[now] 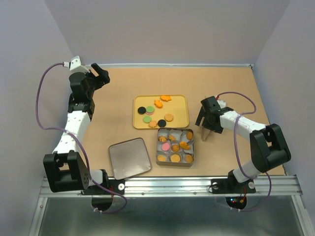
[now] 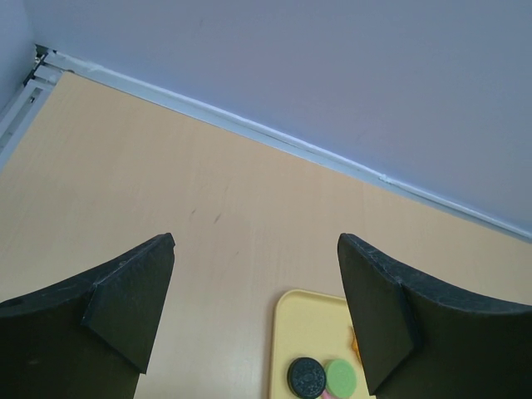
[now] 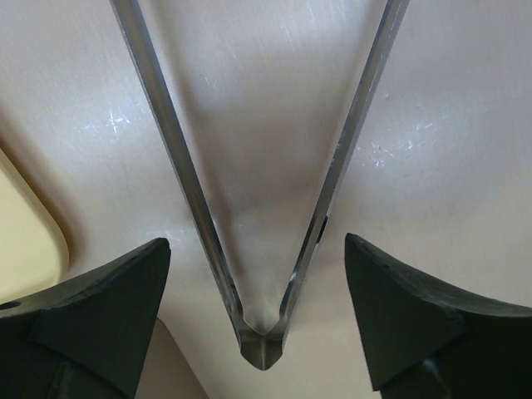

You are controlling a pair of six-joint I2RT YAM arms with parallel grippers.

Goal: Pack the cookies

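Several cookies lie on a yellow tray (image 1: pixel 179 107): a black one (image 1: pixel 141 110), a green one (image 1: pixel 146 118), tan discs (image 1: pixel 169 117) and orange animal-like shapes (image 1: pixel 158 103). An open tin (image 1: pixel 158 147) holds paper cups with tan, pink and orange cookies (image 1: pixel 174 146). My right gripper (image 1: pixel 205 124) is open, low over the table right of the tin. Metal tongs (image 3: pixel 264 347) lie on the table between its fingers. My left gripper (image 1: pixel 101 73) is open and empty, raised at the far left. In the left wrist view the tray corner (image 2: pixel 307 324) shows with the black cookie (image 2: pixel 306 376) and the green cookie (image 2: pixel 342 377).
The tin's grey lid (image 1: pixel 129 157) lies flat on the table left of the tin. The tongs (image 1: pixel 204 133) lie just right of the tin. White walls close the table on three sides. The tray's edge (image 3: pixel 25 241) shows in the right wrist view.
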